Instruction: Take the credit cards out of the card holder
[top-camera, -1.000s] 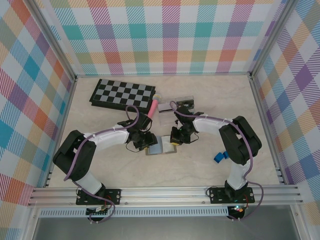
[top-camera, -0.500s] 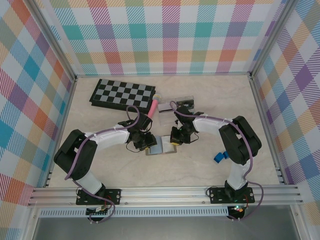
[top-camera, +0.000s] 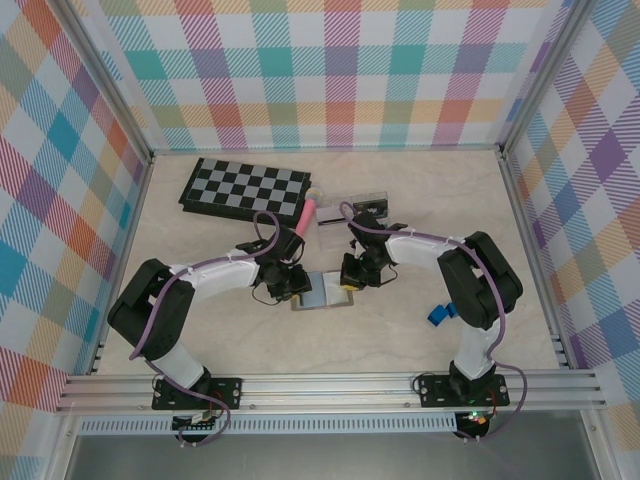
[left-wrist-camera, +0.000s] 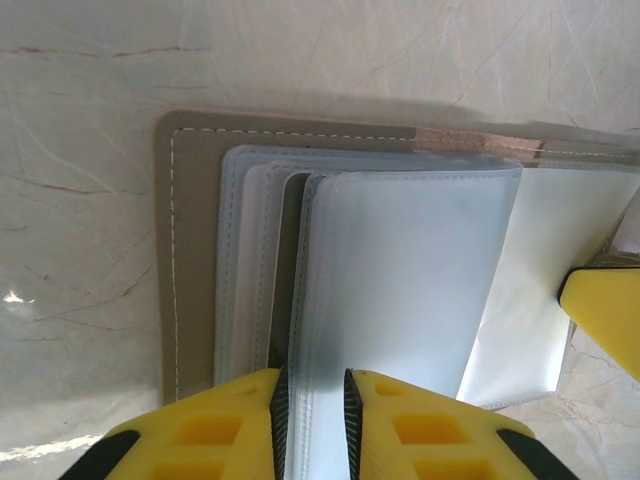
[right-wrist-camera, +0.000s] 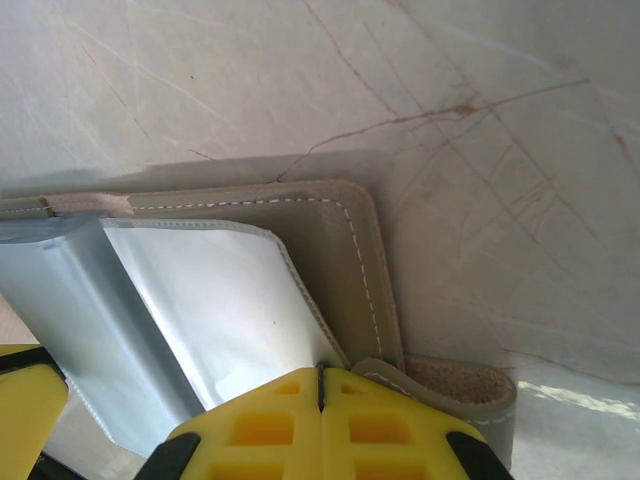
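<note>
1. Your table is pale veined marble, fenced by plaid walls. A chessboard, a pink stick and a clear box lie at the far side. A blue item lies near the right arm.
2. The holder lies open and flat mid-table, between both grippers.
3. Left gripper: the jaws stand narrow about the edge of a clear sleeve. You cannot tell whether they pinch it.
4. Right gripper: the jaws are pressed together at the holder's other edge, beside the tab. Any catch between them is unclear.
5. The sleeves are cloudy, so you cannot make out the cards.
6. From above, the arms hide much of the holder. The wrist views show you its stitching and fanned sleeves. The left wrist view also catches a yellow finger of the right gripper.
</note>
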